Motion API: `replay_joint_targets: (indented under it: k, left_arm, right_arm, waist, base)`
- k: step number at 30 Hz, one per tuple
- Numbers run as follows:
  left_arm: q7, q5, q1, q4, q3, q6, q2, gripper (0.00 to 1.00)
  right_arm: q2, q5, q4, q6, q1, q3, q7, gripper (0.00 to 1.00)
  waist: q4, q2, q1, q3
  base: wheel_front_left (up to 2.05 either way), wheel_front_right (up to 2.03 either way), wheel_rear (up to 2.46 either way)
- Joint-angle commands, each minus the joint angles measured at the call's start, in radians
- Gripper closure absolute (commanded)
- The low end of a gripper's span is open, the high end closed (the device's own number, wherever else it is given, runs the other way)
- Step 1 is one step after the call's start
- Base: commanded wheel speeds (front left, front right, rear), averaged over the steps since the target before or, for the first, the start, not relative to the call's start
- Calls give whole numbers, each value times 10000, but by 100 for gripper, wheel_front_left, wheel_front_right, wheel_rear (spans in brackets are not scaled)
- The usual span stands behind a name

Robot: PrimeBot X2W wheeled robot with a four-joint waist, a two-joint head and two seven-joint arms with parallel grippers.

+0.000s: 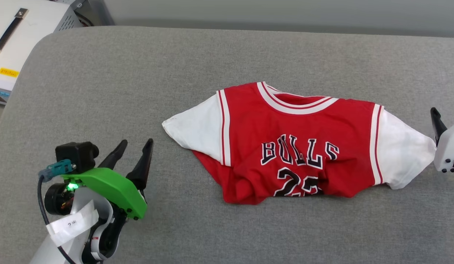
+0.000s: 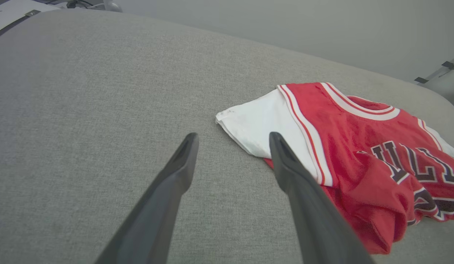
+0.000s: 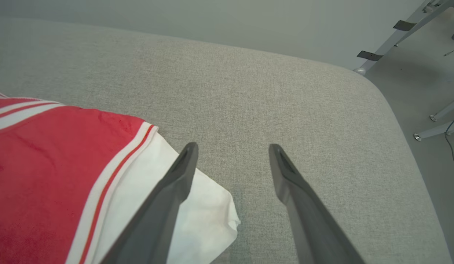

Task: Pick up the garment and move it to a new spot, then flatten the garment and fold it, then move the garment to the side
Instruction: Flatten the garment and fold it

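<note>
Bulls jersey, face-up, collar pointing away, long axis left–right; left fingers and right fingers wide apart, empty.

Garment front reads "BULLS" in black, white-edged block letters. Number below it: first digit 2, second creased into a fold, looks like 3. White tape tag on the left arm has handwriting and the yellow sticker on the white case has print, both too small to read.
</note>
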Motion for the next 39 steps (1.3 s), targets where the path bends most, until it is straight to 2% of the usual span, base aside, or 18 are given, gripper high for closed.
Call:
replay_joint_targets:
  k: [1, 4, 9, 12, 17, 24, 29, 34, 36, 39]
  left_arm:
    - [-393, 90, -14, -37, 120, -75, 26, 0]
    - [-1298, 279, 121, -53, 249, -213, -76, 0]
    - [-2517, 607, 281, 21, 293, -497, -182, 0]
    - [-3641, 805, 439, 43, 326, -789, -367, 0]
    - [-4238, 1080, 804, 331, 414, -985, -638, 0]
    - [-4381, 1540, 1163, 878, 429, -1362, -1026, 0]
    - [-4390, 1517, 1213, 1294, 393, -1711, -1163, 0]
    - [-4237, 1521, 833, 1552, 439, -1789, -1006, 0]
    - [-3774, 1431, 570, 1693, 418, -1818, -848, 0]
    - [-2686, 1472, -150, 1852, 237, -1958, -315, 0]
  right_arm:
    - [97, 34, -211, -7, 314, -96, -442, 0]
    - [511, 308, -928, -7, 823, -242, -1694, 0]
    - [1034, 640, -1903, -7, 1604, -179, -2975, 0]
    - [1378, 694, -2433, -7, 2192, -192, -3623, 0]
    - [1842, 628, -3099, -7, 3048, -128, -4338, 0]
    - [2350, 604, -3714, -7, 3837, 32, -4541, 0]
    - [2480, 637, -3909, -7, 4015, 172, -4441, 0]
    - [2557, 625, -4171, -7, 4000, 210, -4296, 0]
    - [2579, 558, -4312, -7, 3954, 309, -4227, 0]
    - [2617, 458, -4566, -7, 3791, 444, -4131, 0]
  waist:
    - [-238, 0, 0, -330]
    - [-419, 0, 0, -683]
    - [-559, 0, 0, -1040]
    - [-603, 0, 0, -1242]
    - [-612, 0, 0, -1460]
    - [-677, 0, 0, -1676]
    - [-855, 0, 0, -1607]
    - [-1071, 0, 0, -1293]
    - [-1212, 0, 0, -1103]
    - [-1446, 0, 0, -680]
  base:
    - [0, 0, 0]
    - [0, 0, 0]
    - [0, 0, 0]
    - [0, 0, 0]
    - [0, 0, 0]
    - [0, 0, 0]
    - [0, 0, 0]
    - [0, 0, 0]
    - [0, 0, 0]
    - [0, 0, 0]
